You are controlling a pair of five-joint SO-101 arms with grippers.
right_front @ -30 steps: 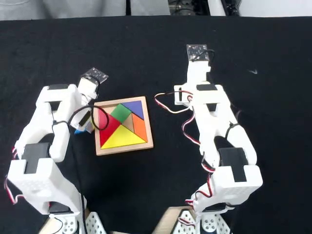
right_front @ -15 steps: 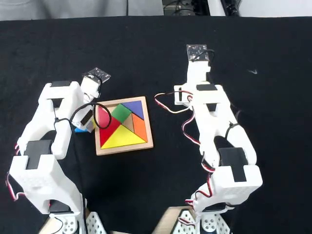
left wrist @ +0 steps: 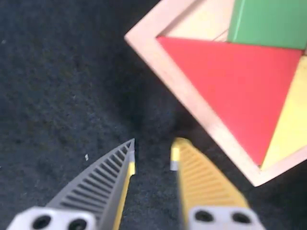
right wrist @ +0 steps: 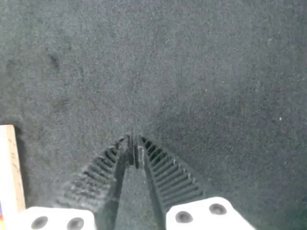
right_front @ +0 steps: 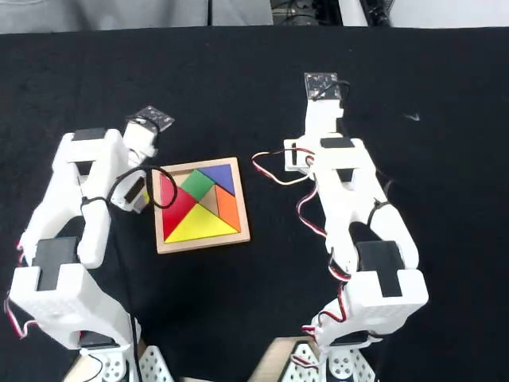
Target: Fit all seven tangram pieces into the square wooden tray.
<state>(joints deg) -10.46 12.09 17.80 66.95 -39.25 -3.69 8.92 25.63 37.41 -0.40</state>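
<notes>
The square wooden tray lies left of the table's middle and holds red, green, blue, orange and yellow pieces. In the left wrist view a patch of bare tray floor shows beside the green piece and above the red triangle. My left gripper hangs just outside the tray's rim, narrowly open, with only black cloth between its fingers. From above, the left gripper sits at the tray's left side. My right gripper is shut over bare cloth.
Black cloth covers the whole table. The right arm stands to the right of the tray, and a strip of the tray's edge shows in its wrist view. Loose cables hang between the tray and that arm.
The left arm has swung slightly left and back from the tray's side. The small blue piece that lay beside its gripper is hidden now. The right arm has kept still.
</notes>
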